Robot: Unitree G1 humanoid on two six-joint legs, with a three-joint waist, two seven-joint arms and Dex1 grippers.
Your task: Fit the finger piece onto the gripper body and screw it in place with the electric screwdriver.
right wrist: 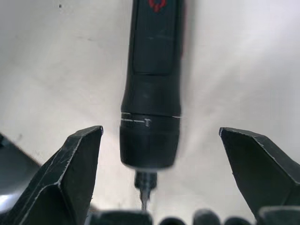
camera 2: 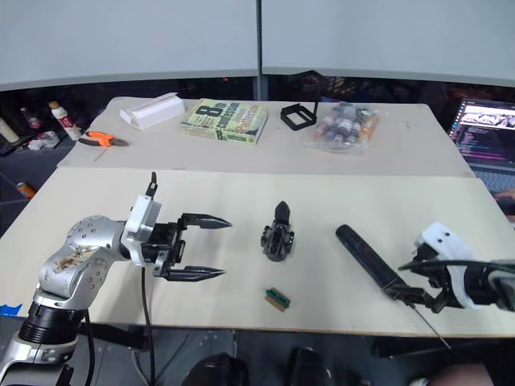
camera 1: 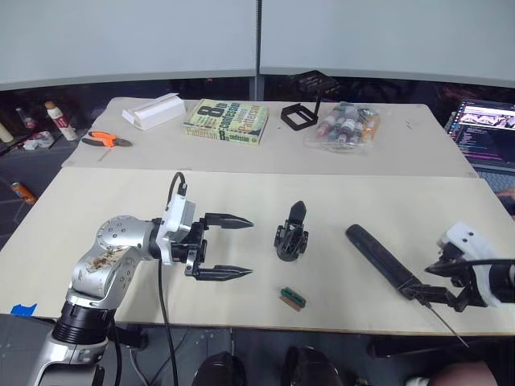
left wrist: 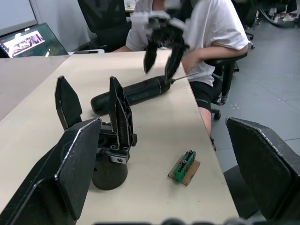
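Head views: left gripper [camera 1: 235, 247] with fingers apart over the beige surface [camera 1: 121, 201], left of the small black gripper body [camera 1: 291, 235] standing mid-surface, long dark cylindrical electric screwdriver [camera 1: 381, 262] lying right, right gripper [camera 1: 441, 293] spread around its bit end, wrist views: same, screwdriver untouched between spread fingers.
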